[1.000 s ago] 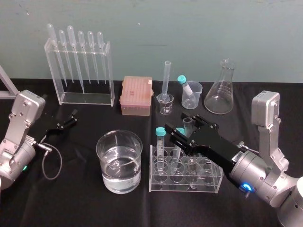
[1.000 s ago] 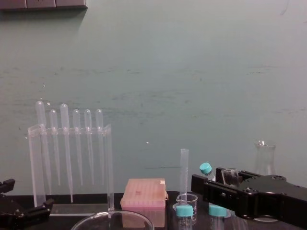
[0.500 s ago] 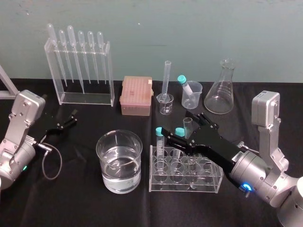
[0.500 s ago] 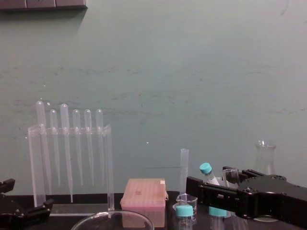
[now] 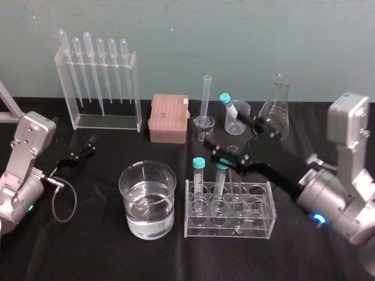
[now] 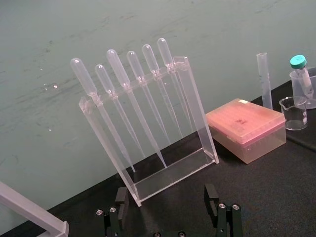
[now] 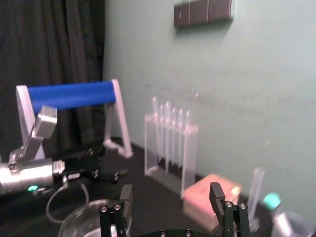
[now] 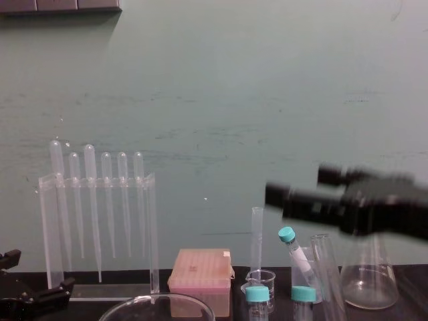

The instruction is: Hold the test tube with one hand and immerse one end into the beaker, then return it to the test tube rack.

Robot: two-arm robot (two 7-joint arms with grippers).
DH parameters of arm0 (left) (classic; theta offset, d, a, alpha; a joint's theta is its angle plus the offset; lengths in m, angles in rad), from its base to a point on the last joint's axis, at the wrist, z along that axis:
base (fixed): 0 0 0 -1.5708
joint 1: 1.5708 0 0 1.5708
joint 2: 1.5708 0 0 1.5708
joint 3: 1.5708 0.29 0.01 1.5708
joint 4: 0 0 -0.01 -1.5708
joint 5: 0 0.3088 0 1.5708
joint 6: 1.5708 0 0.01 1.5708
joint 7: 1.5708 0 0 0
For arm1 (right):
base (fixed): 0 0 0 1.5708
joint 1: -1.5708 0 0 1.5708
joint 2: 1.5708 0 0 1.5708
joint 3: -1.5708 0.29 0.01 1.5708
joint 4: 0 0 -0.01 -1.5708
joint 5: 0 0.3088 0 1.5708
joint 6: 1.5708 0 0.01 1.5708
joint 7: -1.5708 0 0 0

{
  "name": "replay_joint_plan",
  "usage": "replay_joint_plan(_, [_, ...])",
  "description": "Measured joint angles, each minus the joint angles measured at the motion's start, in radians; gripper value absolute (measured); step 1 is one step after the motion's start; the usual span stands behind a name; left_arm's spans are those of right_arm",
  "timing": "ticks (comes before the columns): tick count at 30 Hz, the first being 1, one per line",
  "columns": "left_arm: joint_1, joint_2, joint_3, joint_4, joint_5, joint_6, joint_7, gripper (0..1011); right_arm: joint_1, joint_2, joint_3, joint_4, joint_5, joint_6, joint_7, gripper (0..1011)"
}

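Test tube (image 8: 329,274) rim-up in rack (image 5: 228,232), long axis slightly tilted; right gripper (image 7: 171,191) spread above; left gripper (image 6: 165,193) spread, parked left.

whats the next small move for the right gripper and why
Probably draw the right gripper back and clear. It hangs open above the test tube rack, holding nothing, while the test tube leans in the rack, so the return looks done. Left gripper idle at left.
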Motion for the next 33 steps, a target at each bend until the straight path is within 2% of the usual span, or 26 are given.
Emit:
replay_joint_plan(3, [0.0,0.0,0.0,0.0,0.0,0.0,0.0,1000,-0.028,0.018,0.029,-0.078,-0.049,-0.003,-0.048,1000])
replay_joint_plan(4, [0.0,0.0,0.0,0.0,0.0,0.0,0.0,1000,-0.056,0.025,0.053,-0.123,-0.082,0.006,-0.094,1000])
replay_joint_plan(6, [0.0,0.0,0.0,0.0,0.0,0.0,0.0,1000,-0.089,0.027,0.078,-0.164,-0.115,0.025,-0.147,1000])
replay_joint_plan(7, [0.0,0.0,0.0,0.0,0.0,0.0,0.0,1000,-0.132,0.023,0.112,-0.2,-0.135,0.045,-0.203,1000])
replay_joint_plan(13, [0.0,0.0,0.0,0.0,0.0,0.0,0.0,1000,-0.304,-0.038,0.246,-0.27,-0.157,0.112,-0.389,1000])
replay_joint_plan(14, [0.0,0.0,0.0,0.0,0.0,0.0,0.0,1000,-0.304,-0.038,0.246,-0.27,-0.157,0.112,-0.389,1000])
replay_joint_plan(17, [0.0,0.0,0.0,0.0,0.0,0.0,0.0,1000,-0.375,-0.081,0.311,-0.258,-0.129,0.148,-0.442,1000])
replay_joint_plan(20, [0.0,0.0,0.0,0.0,0.0,0.0,0.0,1000,-0.392,-0.101,0.334,-0.227,-0.103,0.162,-0.446,1000])
replay_joint_plan(21, [0.0,0.0,0.0,0.0,0.0,0.0,0.0,1000,-0.393,-0.111,0.342,-0.199,-0.082,0.17,-0.44,1000])
replay_joint_plan(26, [0.0,0.0,0.0,0.0,0.0,0.0,0.0,1000,-0.367,-0.125,0.345,-0.123,-0.031,0.188,-0.384,1000])
replay_joint_plan(33, [0.0,0.0,0.0,0.0,0.0,0.0,0.0,1000,-0.365,-0.124,0.343,-0.124,-0.032,0.19,-0.38,1000])
